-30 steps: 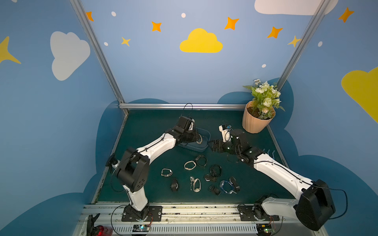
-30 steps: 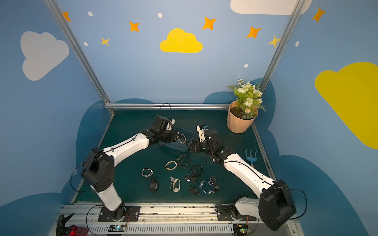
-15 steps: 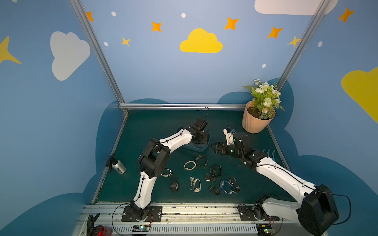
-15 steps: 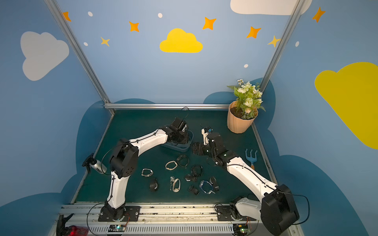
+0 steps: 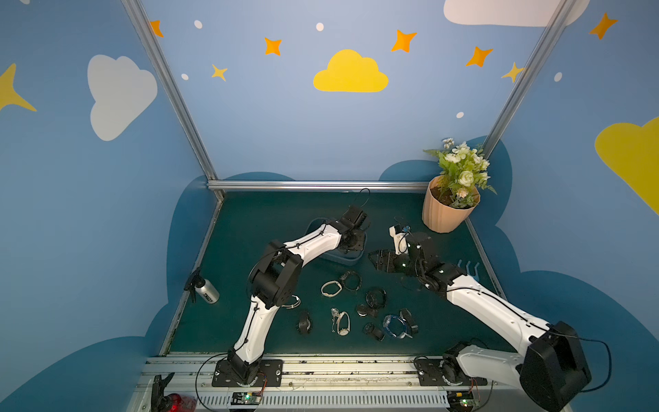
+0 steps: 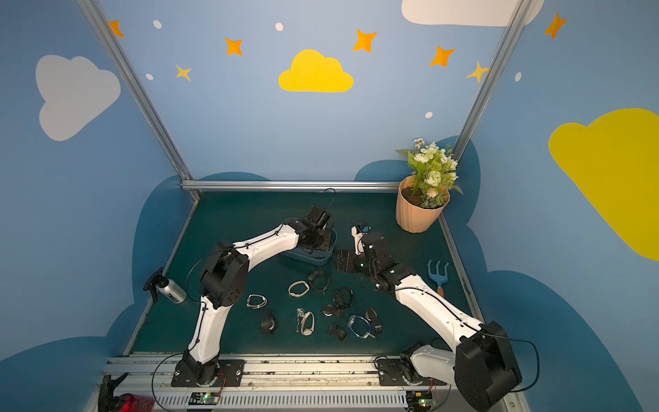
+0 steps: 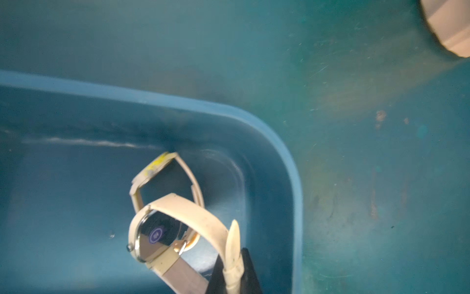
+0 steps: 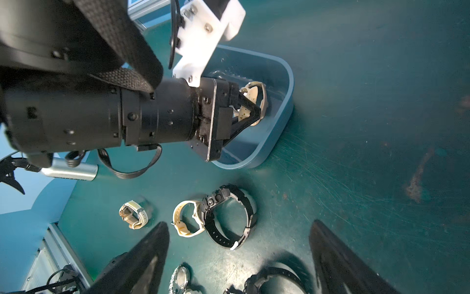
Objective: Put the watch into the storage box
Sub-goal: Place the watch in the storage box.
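Note:
The storage box is a low blue-grey bin with rounded corners at the back middle of the green table, seen in both top views. My left gripper reaches down into its right end, shut on the strap of a cream watch that hangs just above the box floor. The right wrist view shows the same grip inside the box. A second cream watch with a yellow face lies in the box. My right gripper hovers open just right of the box, holding nothing.
Several loose watches lie in front of the box, among them a cream one and a black one. A peach flowerpot stands back right, a blue garden fork beside the right arm, a spray bottle at the left edge.
My left arm has swung its elbow inward and moved the watch only slightly. The right gripper has drawn back slightly to the right.

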Robot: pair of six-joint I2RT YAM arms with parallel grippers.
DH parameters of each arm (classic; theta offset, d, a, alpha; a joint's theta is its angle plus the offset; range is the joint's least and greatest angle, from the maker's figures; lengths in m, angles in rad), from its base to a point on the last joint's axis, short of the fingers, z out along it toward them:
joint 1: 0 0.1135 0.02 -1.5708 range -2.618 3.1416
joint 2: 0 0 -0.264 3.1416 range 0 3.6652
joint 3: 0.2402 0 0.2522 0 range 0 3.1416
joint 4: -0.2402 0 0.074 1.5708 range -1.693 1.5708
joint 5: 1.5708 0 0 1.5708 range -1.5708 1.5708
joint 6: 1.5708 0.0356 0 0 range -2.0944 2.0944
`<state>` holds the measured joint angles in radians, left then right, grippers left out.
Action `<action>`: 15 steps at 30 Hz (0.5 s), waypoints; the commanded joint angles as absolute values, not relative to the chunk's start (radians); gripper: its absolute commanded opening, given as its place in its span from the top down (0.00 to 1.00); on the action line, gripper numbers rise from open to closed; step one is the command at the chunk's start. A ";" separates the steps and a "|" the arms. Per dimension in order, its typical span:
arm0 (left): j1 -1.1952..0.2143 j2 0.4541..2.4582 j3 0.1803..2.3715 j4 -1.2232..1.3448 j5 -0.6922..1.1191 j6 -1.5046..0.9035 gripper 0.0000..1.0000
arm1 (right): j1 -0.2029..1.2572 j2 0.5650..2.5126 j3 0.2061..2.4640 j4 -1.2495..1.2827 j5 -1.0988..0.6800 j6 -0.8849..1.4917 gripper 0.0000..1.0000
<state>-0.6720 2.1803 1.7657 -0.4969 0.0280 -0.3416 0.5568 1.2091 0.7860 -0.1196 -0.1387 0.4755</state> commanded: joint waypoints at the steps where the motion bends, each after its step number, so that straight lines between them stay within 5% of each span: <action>1: -0.675 2.226 1.814 -0.535 0.006 -0.323 0.90 | 0.549 1.181 0.778 -0.112 -0.132 0.485 0.13; 9: -0.675 2.271 1.870 -0.560 0.023 -0.329 0.72 | 0.545 1.165 0.775 -0.120 -0.120 0.485 0.13; 15: -0.674 2.216 1.846 -0.539 0.037 -0.342 0.36 | 0.538 1.159 0.793 -0.135 -0.112 0.476 0.13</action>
<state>-0.6746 2.2608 1.8412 -0.5346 0.0261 -0.3393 0.5442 1.1793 0.7860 -0.1226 -0.1287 0.4751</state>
